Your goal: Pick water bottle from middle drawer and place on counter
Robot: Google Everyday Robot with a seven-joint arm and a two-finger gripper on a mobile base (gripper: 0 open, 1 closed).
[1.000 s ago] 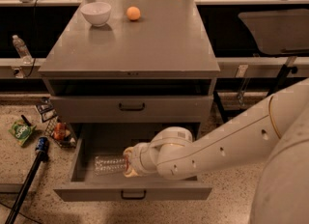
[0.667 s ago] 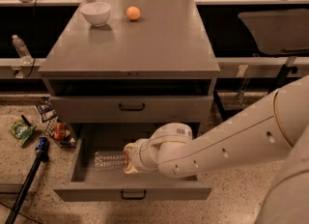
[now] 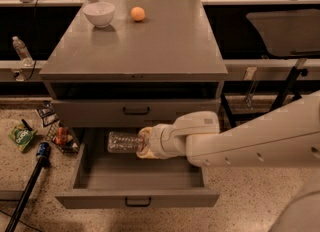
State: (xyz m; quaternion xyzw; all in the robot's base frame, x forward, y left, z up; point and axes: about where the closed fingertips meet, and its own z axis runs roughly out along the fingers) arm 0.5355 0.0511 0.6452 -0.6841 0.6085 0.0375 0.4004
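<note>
One water bottle (image 3: 122, 142) hung sideways, pinched in my gripper (image 3: 144, 145) to clear the middle drawer (image 3: 135, 197) for the counter (image 3: 150, 51).

Looks like a test lab: grey cabinet (image 3: 90, 110) on speckled floor (image 3: 250, 211), metal-framed benches (image 3: 265, 67) behind it, gripper (image 3: 143, 145) clasping water bottle (image 3: 122, 142) over its pulled-out middle drawer (image 3: 135, 198).

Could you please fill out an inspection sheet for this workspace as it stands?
Surface: counter, grey, holds bowl and orange.
Job's things: water bottle lying sideways over the open middle drawer.
Clutter: green packet, red item and pole on floor; second bottle on left ledge.
Grippers: gripper over drawer, jaws shut on bottle's end.
Cables: dark cord at left.
Surroundings: dark table at right.
</note>
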